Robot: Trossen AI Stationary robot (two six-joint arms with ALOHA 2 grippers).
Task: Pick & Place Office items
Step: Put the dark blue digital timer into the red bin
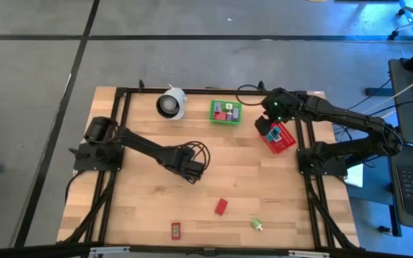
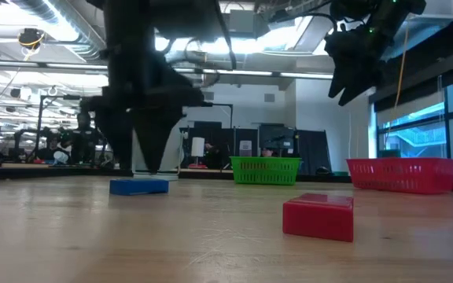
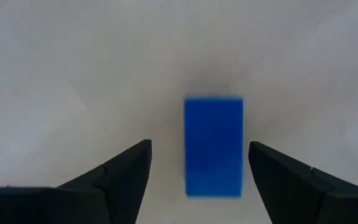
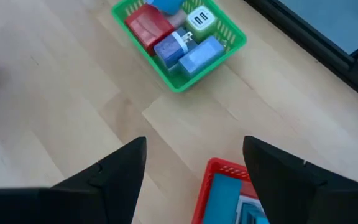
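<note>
My left wrist view shows a flat blue block on the wooden tabletop, between my open left hand. My open right hand hovers above the red basket.

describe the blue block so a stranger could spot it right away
Start at the wooden table and find the left gripper near its middle. The blue block lies flat beneath its open jaws. It is the only loose blue piece; the others nearby are red or green.
</note>
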